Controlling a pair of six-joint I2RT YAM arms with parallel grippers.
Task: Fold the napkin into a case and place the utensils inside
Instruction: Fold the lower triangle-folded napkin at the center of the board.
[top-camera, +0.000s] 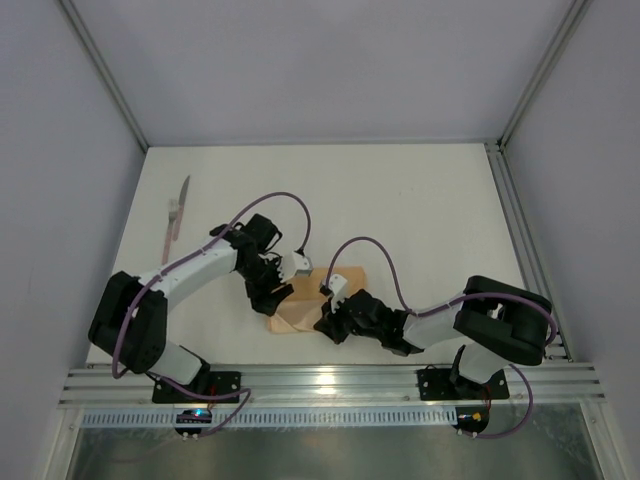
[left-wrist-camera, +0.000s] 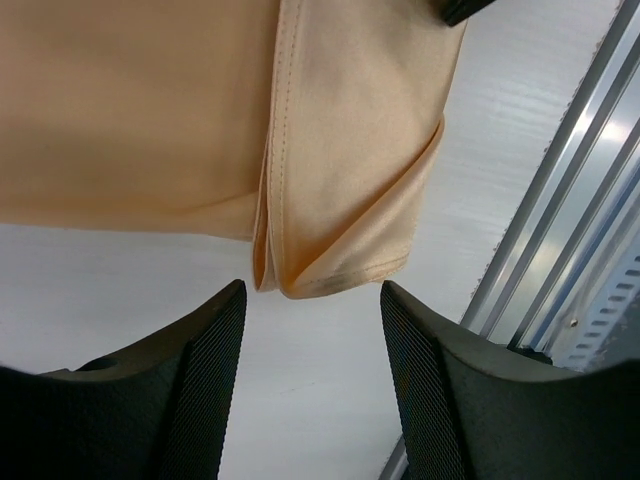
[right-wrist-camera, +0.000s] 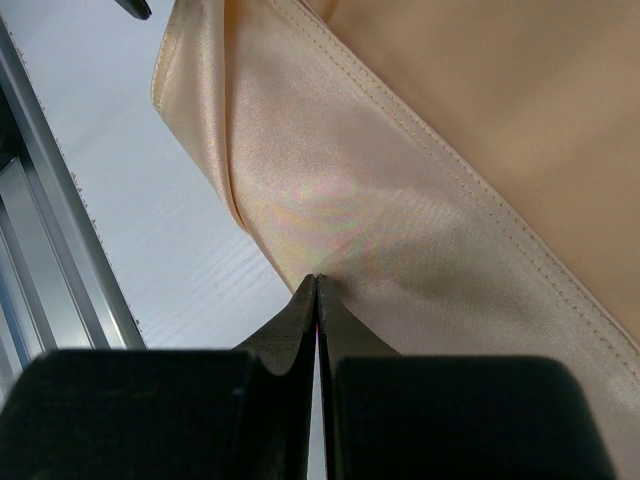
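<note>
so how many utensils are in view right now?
1 for sure: a utensil far left on the table, well clear of the napkin at centre front. Another may lie against it or under the cloth; too small to tell.

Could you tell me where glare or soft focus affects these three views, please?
Top external: even light, one bright reflection on the front rail. Left wrist: napkin hem sharp, rail glinting at right. Right wrist: rainbow sheen on the napkin just beyond the shut right claw, itself dark, with little detail.
</note>
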